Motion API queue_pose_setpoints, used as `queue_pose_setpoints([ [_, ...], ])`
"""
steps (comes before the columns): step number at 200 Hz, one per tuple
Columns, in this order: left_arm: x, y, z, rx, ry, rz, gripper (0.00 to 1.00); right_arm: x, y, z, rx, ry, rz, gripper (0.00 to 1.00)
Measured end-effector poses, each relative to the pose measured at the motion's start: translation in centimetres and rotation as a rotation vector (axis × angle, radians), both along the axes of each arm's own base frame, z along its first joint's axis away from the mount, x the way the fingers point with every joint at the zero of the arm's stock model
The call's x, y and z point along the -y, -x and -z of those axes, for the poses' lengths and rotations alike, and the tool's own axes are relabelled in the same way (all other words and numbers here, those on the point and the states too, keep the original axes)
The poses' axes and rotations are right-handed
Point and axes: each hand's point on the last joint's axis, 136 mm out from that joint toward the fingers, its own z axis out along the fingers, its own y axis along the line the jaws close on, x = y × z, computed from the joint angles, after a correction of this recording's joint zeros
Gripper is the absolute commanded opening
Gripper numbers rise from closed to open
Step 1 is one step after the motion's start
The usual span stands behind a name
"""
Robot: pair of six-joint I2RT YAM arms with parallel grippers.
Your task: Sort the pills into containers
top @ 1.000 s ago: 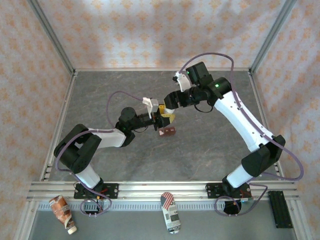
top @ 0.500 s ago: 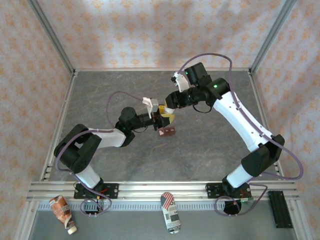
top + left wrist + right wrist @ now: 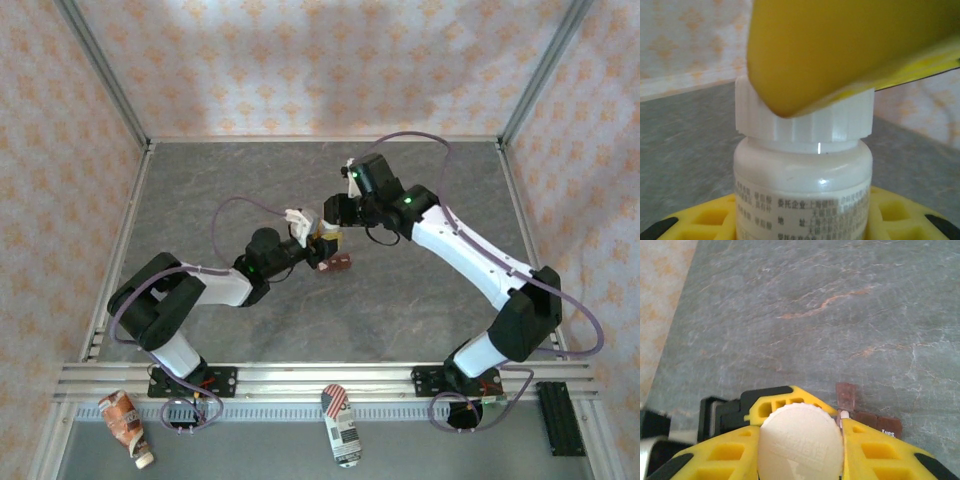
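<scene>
At centre: left pincer [image 3: 318,244] clamped on white bottle [image 3: 802,185]; right pincer [image 3: 801,440] clamped on cap [image 3: 805,127] (containers [image 3: 875,420] beside).

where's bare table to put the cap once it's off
Bare table along the back wall, by the left rail, and in front between the arm bases. Crowded mid-table: left gripper holds the bottle, right gripper clamps its cap, containers right beside.

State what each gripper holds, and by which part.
The left gripper holds the white bottle by its body; the right gripper is clamped on the bottle's cap.
</scene>
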Motion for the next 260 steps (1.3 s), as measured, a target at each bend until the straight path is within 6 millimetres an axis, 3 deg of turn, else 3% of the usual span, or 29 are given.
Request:
queue_pose_setpoints([
  [42, -0.7, -0.9, 0.6, 0.044, -0.075, -0.162, 0.0, -0.5, -1.1, 0.5, -0.007, -0.018, 0.103, 0.37],
  [70, -0.8, -1.0, -0.5, 0.09, -0.059, -0.18, 0.0, -0.6, -1.6, -0.7, -0.01, -0.04, 0.13, 0.57],
  [87, -0.1, -0.7, -2.1, 0.134, -0.021, -0.144, 0.0, -0.4, -1.9, -1.9, -0.002, -0.054, 0.131, 0.63],
  [126, -0.2, 0.1, -4.9, 0.181, 0.053, -0.014, 0.0, 3.7, -2.4, -4.9, 0.042, -0.069, 0.17, 0.7],
  [148, -1.0, 0.6, -6.7, 0.187, 0.107, 0.065, 0.0, 5.6, -1.6, -7.6, 0.103, -0.069, 0.13, 0.76],
  [183, -0.2, 2.1, -8.8, 0.158, 0.177, 0.234, 0.0, 4.3, 1.5, -11.1, 0.182, -0.08, -0.108, 0.79],
  [230, 1.3, 4.0, -11.4, 0.124, 0.24, 0.409, 0.0, 3.2, 4.0, -11.1, 0.188, -0.061, -0.298, 0.79],
  [260, 1.6, 4.6, -11.1, 0.083, 0.249, 0.455, 0.0, 2.4, 4.5, -11.1, 0.198, -0.053, -0.347, 0.77],
])
